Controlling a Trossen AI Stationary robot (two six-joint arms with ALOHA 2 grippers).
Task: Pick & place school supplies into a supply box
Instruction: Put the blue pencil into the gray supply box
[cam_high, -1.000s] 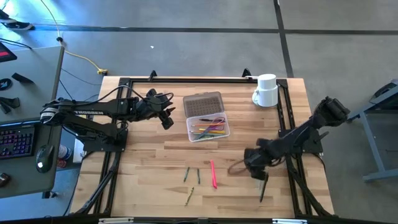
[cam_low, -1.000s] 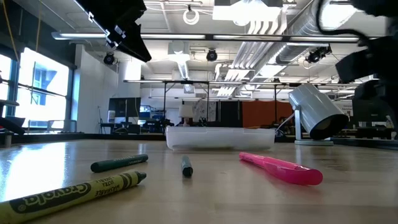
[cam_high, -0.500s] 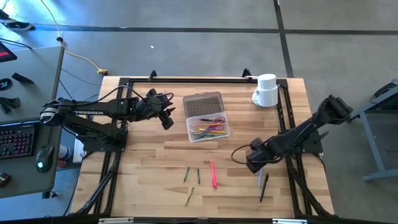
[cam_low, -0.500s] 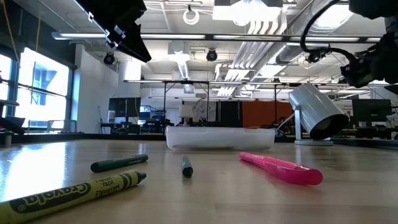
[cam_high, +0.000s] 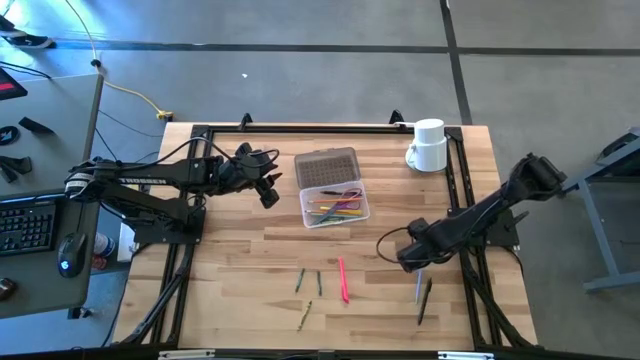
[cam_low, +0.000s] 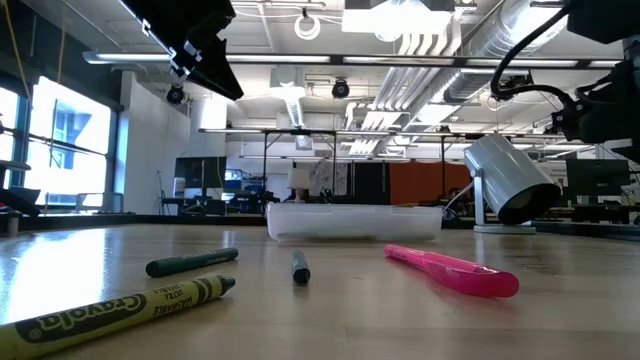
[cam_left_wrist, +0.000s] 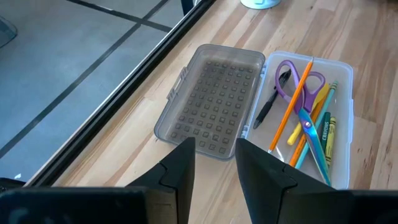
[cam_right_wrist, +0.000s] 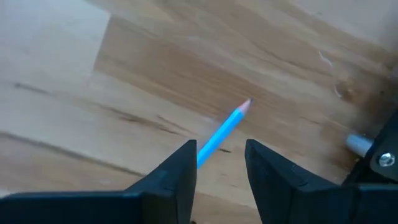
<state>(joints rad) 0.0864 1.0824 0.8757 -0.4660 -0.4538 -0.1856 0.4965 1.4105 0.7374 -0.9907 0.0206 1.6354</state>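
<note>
My right gripper (cam_high: 411, 260) (cam_right_wrist: 221, 146) hangs above the table's right near part, open over a blue pencil (cam_right_wrist: 227, 127) (cam_high: 418, 288). A dark pen (cam_high: 424, 300) lies just nearer. The clear supply box (cam_high: 335, 205) (cam_left_wrist: 311, 118) stands mid-table. Its grey dotted lid (cam_high: 327, 168) (cam_left_wrist: 214, 99) lies open flat on the far side. Inside are purple scissors (cam_left_wrist: 298, 84), an orange pencil (cam_left_wrist: 292, 106) and a black pen (cam_left_wrist: 270, 102). A pink pen (cam_high: 343, 280) (cam_low: 450, 270), green pencils (cam_high: 299, 280) and a crayon (cam_low: 120, 310) lie on the table. My left gripper (cam_high: 268, 192) (cam_left_wrist: 216, 162) waits left of the box, part open. My right gripper has the blue pencil below its two open fingers. The pencil sticks out forward past the fingertips, with its pinkish tip (cam_right_wrist: 247, 102) leading. It lies on the table.
A white mug (cam_high: 428, 146) stands at the far right corner. A black frame rail (cam_high: 455, 200) runs along the table's right side, close to my right arm. Bare wood lies between the box and the loose pens.
My right gripper has risen from the table beside the dark pen and drawn slightly toward the far edge. The blue pencil, hidden under it before, has come into view on the table. My left arm has kept still.
</note>
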